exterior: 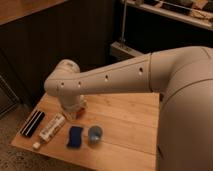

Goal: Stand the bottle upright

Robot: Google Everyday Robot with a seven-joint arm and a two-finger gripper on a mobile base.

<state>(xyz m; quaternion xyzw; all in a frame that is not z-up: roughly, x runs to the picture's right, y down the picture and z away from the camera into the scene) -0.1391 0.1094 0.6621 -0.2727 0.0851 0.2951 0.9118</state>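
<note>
A white bottle (pixel 51 127) with a printed label lies on its side near the left front of the wooden table (pixel 125 120), its small cap end towards the front edge. My gripper (pixel 75 113) hangs below the white wrist, well above the table just right of and behind the bottle. The arm (pixel 115 77) reaches in from the right and hides what is under the gripper.
A flat black object (pixel 32 123) lies left of the bottle. A dark blue object (pixel 75 136) and a small blue cup (pixel 95 134) stand at the front of the table. A dark wall and shelving are behind.
</note>
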